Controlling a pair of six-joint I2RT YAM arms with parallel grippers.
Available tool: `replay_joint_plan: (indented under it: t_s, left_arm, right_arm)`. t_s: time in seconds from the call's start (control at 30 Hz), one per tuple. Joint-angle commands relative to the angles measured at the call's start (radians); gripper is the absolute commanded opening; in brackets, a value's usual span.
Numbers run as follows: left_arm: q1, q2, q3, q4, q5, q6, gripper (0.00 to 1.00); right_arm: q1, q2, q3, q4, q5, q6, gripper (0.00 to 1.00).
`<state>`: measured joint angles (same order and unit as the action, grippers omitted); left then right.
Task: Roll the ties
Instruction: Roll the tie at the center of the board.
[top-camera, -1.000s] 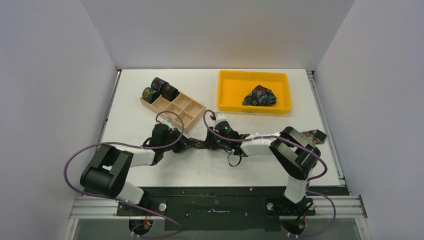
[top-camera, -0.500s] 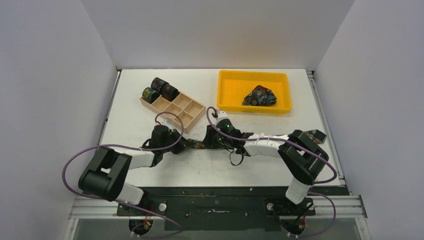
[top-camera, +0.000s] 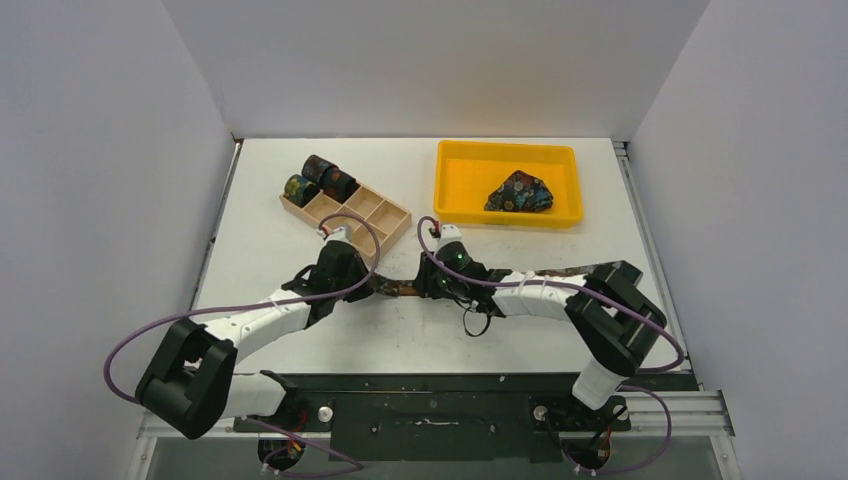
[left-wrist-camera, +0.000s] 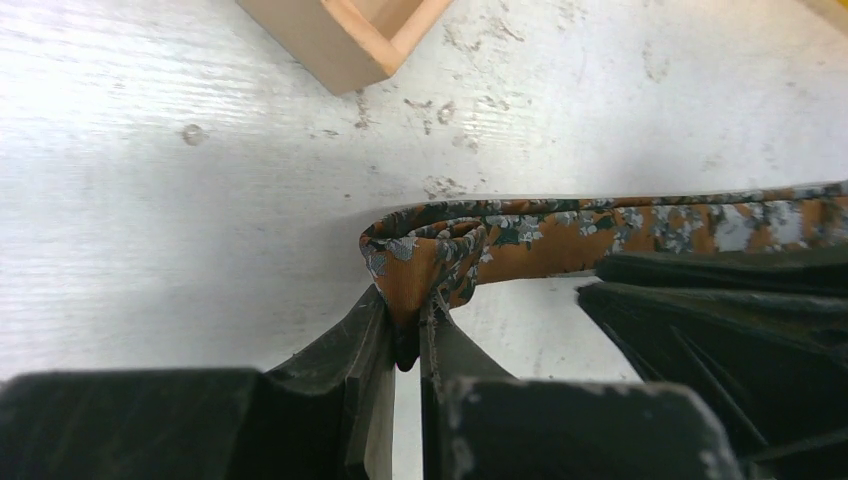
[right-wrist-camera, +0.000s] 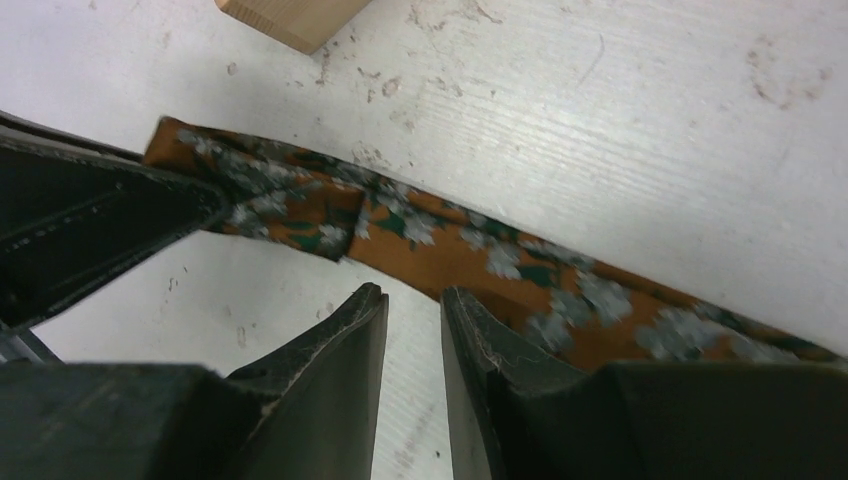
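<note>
A brown-rust tie with blue-grey speckles (top-camera: 560, 272) lies as a long strip across the table's middle. Its left end is folded over into a small loop (left-wrist-camera: 430, 240). My left gripper (left-wrist-camera: 405, 312) is shut on that folded end, seen from above (top-camera: 376, 285) just beside the box. My right gripper (right-wrist-camera: 412, 296) hovers next to the strip (right-wrist-camera: 480, 250), jaws a little apart, bare table showing between them; from above it sits facing the left one (top-camera: 426, 287). Three rolled ties (top-camera: 320, 178) stand in the wooden box. A blue floral tie (top-camera: 520, 192) lies bunched in the yellow tray.
The wooden compartment box (top-camera: 365, 215) stands just beyond my left gripper, its corner close in both wrist views (left-wrist-camera: 345, 40) (right-wrist-camera: 290, 20). The yellow tray (top-camera: 450, 190) is at the back right. White walls close in the table on three sides.
My left arm has reached further out, carrying the pinched tie end slightly toward the box. The right elbow has swung right, covering the tie's far end. The right jaws widened, then narrowed a little.
</note>
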<state>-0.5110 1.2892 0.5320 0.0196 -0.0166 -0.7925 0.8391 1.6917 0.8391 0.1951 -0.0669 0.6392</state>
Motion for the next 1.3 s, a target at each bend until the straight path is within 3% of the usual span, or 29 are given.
replay_joint_plan:
  t_s: [0.0, 0.33, 0.7, 1.0, 1.27]
  left_arm:
    - [-0.041, -0.031, 0.083, -0.218, -0.22, 0.094, 0.0]
    - [-0.149, 0.005, 0.219, -0.457, -0.501, 0.155, 0.0]
    - [-0.295, 0.176, 0.379, -0.651, -0.792, 0.168, 0.0]
    - [-0.409, 0.369, 0.505, -0.675, -0.841, 0.138, 0.0]
    - [-0.457, 0.471, 0.564, -0.685, -0.871, 0.113, 0.0]
  right_arm:
    - [-0.001, -0.112, -0.062, 0.017, 0.089, -0.02, 0.28]
    - [-0.008, -0.214, -0.19, 0.046, 0.129, -0.013, 0.26]
    - [-0.013, -0.36, -0.322, 0.037, 0.177, -0.011, 0.25]
    - [-0.022, -0.529, -0.44, -0.002, 0.21, 0.008, 0.25]
    - [-0.033, -0.574, -0.493, -0.002, 0.206, 0.017, 0.25]
